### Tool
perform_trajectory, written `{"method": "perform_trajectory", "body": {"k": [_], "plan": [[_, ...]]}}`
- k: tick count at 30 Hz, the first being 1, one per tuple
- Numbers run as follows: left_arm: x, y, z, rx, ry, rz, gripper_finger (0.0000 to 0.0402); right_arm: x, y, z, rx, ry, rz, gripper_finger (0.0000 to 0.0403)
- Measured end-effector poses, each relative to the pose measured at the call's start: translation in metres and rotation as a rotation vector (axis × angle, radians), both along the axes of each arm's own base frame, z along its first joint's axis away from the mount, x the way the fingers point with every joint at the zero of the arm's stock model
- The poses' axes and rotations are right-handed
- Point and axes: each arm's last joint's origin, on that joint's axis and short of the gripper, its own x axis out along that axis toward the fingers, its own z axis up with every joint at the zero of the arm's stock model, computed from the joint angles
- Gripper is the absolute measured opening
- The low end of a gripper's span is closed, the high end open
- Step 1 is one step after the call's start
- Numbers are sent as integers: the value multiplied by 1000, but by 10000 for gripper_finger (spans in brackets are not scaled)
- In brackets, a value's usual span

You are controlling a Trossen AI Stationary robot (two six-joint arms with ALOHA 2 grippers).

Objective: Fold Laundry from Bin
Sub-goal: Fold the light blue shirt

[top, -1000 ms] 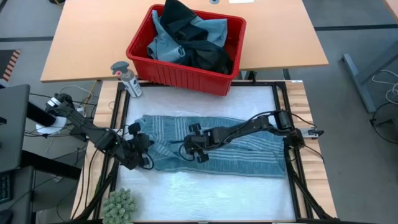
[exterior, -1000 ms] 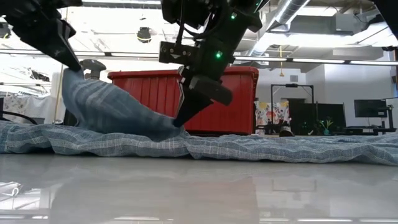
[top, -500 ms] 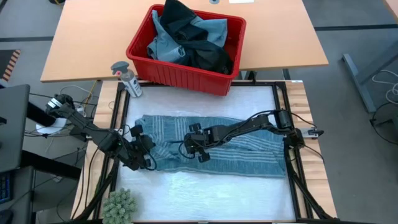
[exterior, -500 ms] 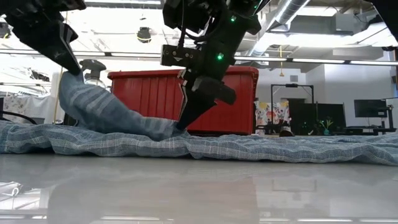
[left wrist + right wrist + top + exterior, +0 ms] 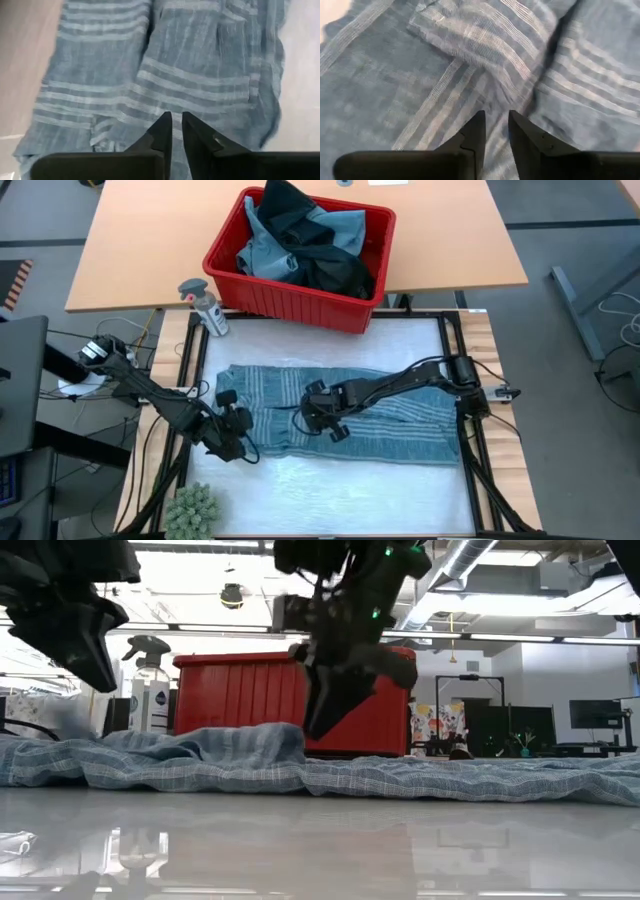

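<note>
Here the striped garment [image 5: 340,415] lies flat on the table, its long axis running side to side in the high view, with the bin [image 5: 300,255] of remaining laundry beyond it. The left gripper [image 5: 232,435] hangs over the cloth's left end and the right gripper [image 5: 325,418] over its middle, both slightly parted and holding nothing (cloth directly beneath each); the left end suits the left arm.

Even, bright overhead light in the high view, shadows faint; in the low view ceiling strip lights [image 5: 180,632] glare, leaving both arms dark silhouettes, motion-blurred; the glossy counter [image 5: 320,840] mirrors the brightness; wrist views soft, the cloth [image 5: 165,65] slightly blurred.
</note>
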Motion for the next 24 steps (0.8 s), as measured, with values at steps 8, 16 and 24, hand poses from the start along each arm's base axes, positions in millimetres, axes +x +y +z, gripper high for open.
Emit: {"method": "perform_trajectory", "body": {"k": [8, 16, 24], "plan": [[-1, 0, 0, -28, 2, 29, 83, -14, -11, 49, 133, -117, -61, 147], [4, -1, -3, -16, -118, 89, 84, 1, 8, 69, 372, -349, -71, 126], [-1, 3, -21, -29, -145, 155, 65, 29, 20, 20, 369, -362, -115, 54]]}}
